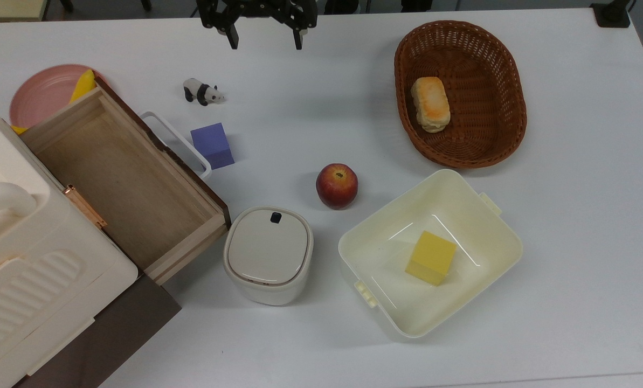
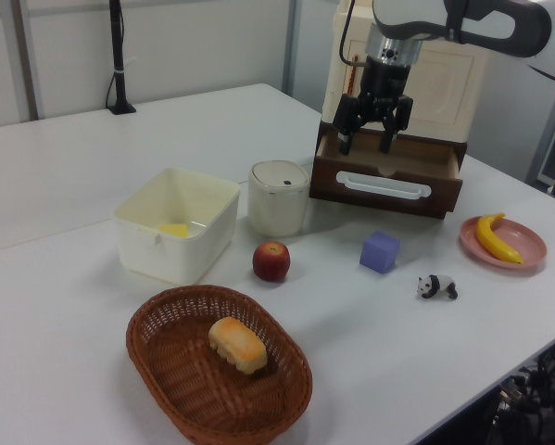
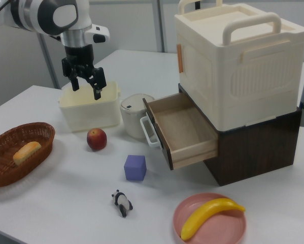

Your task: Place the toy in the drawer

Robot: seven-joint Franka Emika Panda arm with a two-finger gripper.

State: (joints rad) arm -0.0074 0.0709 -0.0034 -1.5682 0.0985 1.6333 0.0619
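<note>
Panda toy (image 1: 203,91) stands on the bench (image 1: 321,81) beside the purple cube (image 1: 213,145); the drawer (image 1: 124,180) is pulled out, the claw (image 1: 265,39) open above.

Gripper (image 1: 264,39) raised, pointing down, fingers (image 1: 233,37) spread apart, nothing between

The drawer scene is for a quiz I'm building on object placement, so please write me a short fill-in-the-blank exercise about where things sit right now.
1. The drawer is pulled open and holds ____ inside.
2. The toy stands on the ____, apart from the purple cube.
3. The banana lies on the ____ plate.
4. The yellow cube sits inside the cream ____, while the gripper hangs open above the table.

Missing words: nothing; table; pink; tub
</note>
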